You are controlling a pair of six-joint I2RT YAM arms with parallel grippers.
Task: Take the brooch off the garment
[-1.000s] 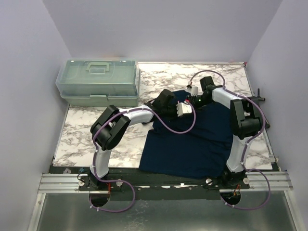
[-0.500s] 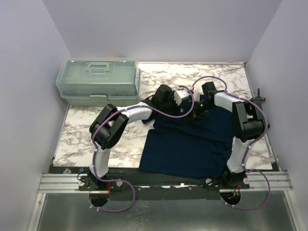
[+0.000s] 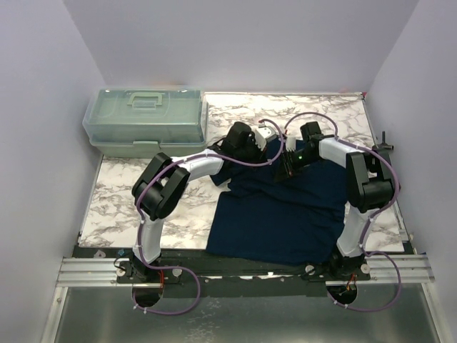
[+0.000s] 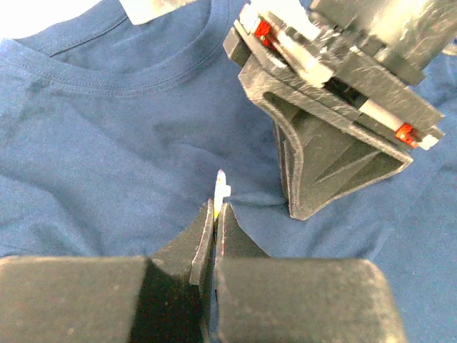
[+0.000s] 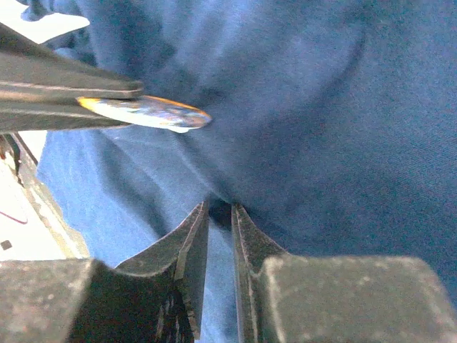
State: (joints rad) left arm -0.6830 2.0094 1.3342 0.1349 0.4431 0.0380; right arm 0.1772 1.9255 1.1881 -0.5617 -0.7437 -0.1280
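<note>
The dark navy garment (image 3: 285, 214) lies flat on the marble table, its collar and white tag (image 4: 153, 7) at the far side. My left gripper (image 3: 265, 143) is shut on the brooch (image 4: 220, 187), a thin gold-grey disc seen edge-on at the fingertips, just above the chest fabric (image 4: 107, 143). In the right wrist view the brooch (image 5: 146, 112) sticks out from the left fingers (image 5: 64, 89), close over the cloth. My right gripper (image 3: 284, 168) is part open around a raised fold of the garment (image 5: 321, 107), right beside the brooch. It also shows in the left wrist view (image 4: 335, 150).
A pale green lidded toolbox (image 3: 146, 121) stands at the back left. Bare marble tabletop (image 3: 128, 193) lies left of the shirt. Purple cables loop over both wrists. The enclosure walls close in on three sides.
My left gripper has swung from over the chest back toward the collar. My right gripper has come slightly nearer, still low over the shirt beside it.
</note>
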